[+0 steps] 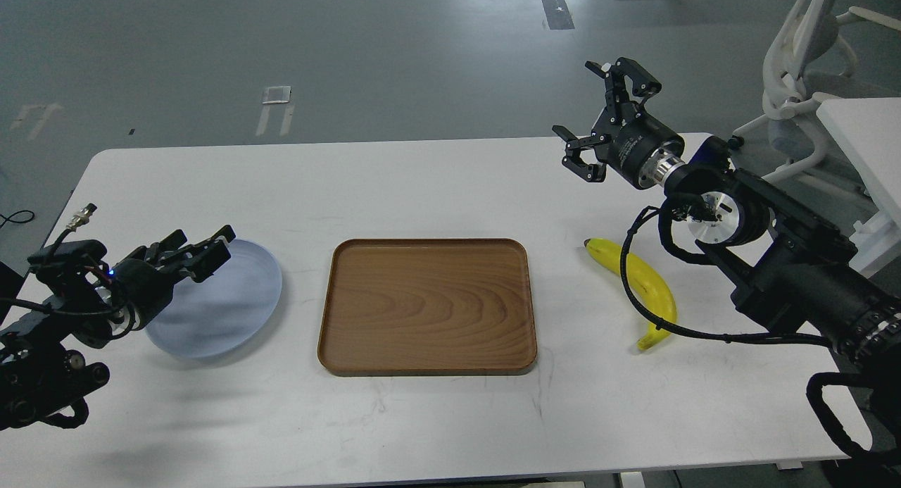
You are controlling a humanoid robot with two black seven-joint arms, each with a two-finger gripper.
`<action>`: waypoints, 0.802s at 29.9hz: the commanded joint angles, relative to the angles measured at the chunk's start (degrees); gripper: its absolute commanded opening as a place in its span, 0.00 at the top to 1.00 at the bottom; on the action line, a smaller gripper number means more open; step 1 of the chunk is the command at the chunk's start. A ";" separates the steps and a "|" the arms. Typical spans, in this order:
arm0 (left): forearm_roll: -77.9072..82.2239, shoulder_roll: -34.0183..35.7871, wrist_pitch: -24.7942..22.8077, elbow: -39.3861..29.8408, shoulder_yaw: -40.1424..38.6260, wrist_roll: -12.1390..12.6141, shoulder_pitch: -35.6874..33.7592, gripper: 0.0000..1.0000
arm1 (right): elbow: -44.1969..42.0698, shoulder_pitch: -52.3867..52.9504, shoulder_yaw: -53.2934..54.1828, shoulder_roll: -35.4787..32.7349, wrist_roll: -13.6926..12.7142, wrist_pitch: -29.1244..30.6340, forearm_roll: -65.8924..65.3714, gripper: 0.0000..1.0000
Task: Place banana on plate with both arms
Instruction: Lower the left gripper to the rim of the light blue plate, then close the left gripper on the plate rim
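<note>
Head view of a two-arm placing task. The banana (642, 289) is lying flat on the white table (436, 185) at the right of the frame, just right of the wooden tray (427, 305) and well apart from the plate (232, 312), which is sitting at the left. Its long axis is running diagonally from upper left to lower right, with one tip pointing toward the tray's upper right corner and the other toward the lower right of the frame; a black cable is crossing over it. The right gripper (598, 115) is hovering above and behind the banana, fingers spread wide and holding nothing, probably readied for a descent. The left gripper (204, 252) is reaching over the plate's upper left rim; the plate looks tilted, but whether the fingers are clamping it cannot be told.
</note>
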 commanded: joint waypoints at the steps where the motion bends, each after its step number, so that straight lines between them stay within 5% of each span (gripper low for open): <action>1: 0.37 1.98 -0.05 0.25 0.09 -0.77 0.54 0.03 | 0.00 -0.08 0.05 0.02 -0.02 0.00 0.01 0.00; 7: 0.29 2.69 -0.05 6.65 0.26 -4.73 3.78 0.03 | 0.00 -0.08 0.05 -0.06 -0.02 -0.09 0.01 0.00; 24: -0.42 0.58 -0.22 8.95 0.26 -4.96 7.66 0.12 | -0.09 -0.43 0.05 -0.06 -0.02 -0.09 0.01 0.00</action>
